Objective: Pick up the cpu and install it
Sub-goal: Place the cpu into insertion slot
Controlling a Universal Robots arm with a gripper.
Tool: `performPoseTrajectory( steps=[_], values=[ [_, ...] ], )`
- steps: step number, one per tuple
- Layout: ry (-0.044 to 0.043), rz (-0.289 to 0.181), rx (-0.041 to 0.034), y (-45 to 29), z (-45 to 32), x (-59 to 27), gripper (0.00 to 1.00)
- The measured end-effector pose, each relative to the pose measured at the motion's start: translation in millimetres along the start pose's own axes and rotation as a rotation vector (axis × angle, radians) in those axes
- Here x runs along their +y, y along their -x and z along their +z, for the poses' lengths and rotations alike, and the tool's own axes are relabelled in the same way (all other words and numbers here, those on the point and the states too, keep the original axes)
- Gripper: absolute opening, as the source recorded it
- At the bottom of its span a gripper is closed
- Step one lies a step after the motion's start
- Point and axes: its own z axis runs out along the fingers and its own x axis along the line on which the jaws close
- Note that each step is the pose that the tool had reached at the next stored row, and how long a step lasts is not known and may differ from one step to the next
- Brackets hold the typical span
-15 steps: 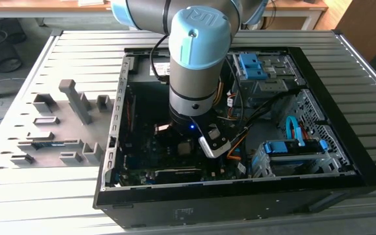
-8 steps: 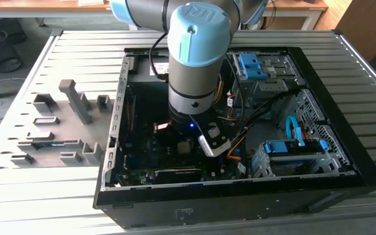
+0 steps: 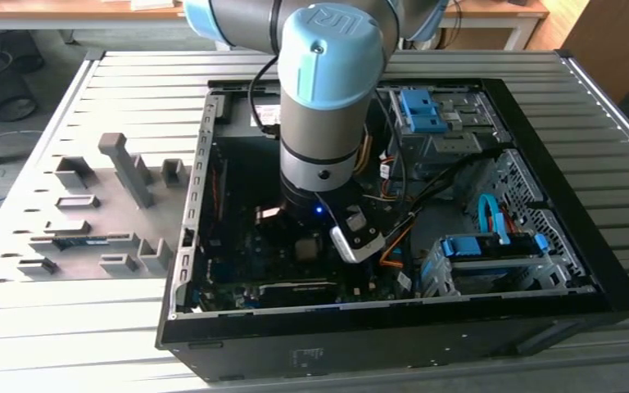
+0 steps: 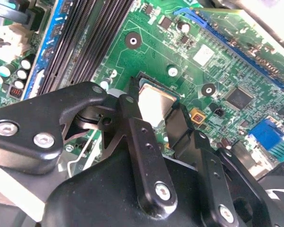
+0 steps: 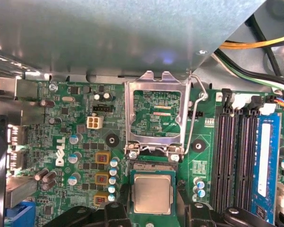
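Note:
The cpu [image 5: 153,194] is a small square chip with a dull silver top. It sits level over the dark socket [image 5: 153,166] on the green motherboard [image 5: 75,142]. My gripper [image 5: 153,204] is shut on it, with a black finger against each of two opposite edges. In the second wrist view the cpu [image 4: 156,101] shows between the fingers [image 4: 131,113], and the gripper [image 4: 156,112] hides the chip's near part. The socket's metal load plate [image 5: 154,113] stands swung open beside the socket, its lever [image 5: 195,118] raised. In the exterior view the gripper [image 3: 312,244] is low inside the computer case [image 3: 555,205].
Black memory slots [image 5: 236,151] and a blue one [image 5: 266,161] run beside the socket. A grey metal box [image 5: 113,33] overhangs the board's far side, with yellow and black cables [image 5: 255,45] near it. Blue drive bays [image 3: 490,250] fill the case on the exterior view's right. A grey fixture tray [image 3: 96,209] lies outside.

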Motion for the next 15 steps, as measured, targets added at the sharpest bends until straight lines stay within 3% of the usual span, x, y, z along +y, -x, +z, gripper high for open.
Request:
performPoseTrajectory(
  steps=[3,8,15],
  values=[
    [-0.0076,0.003,0.0005,-0.1,0.4,0.5,0.47],
    [-0.0068,0.019,0.0006,-0.3,2.3,4.9,0.47],
    [-0.006,0.03,0.0008,-1.2,2.9,4.5,0.47]
  ],
)
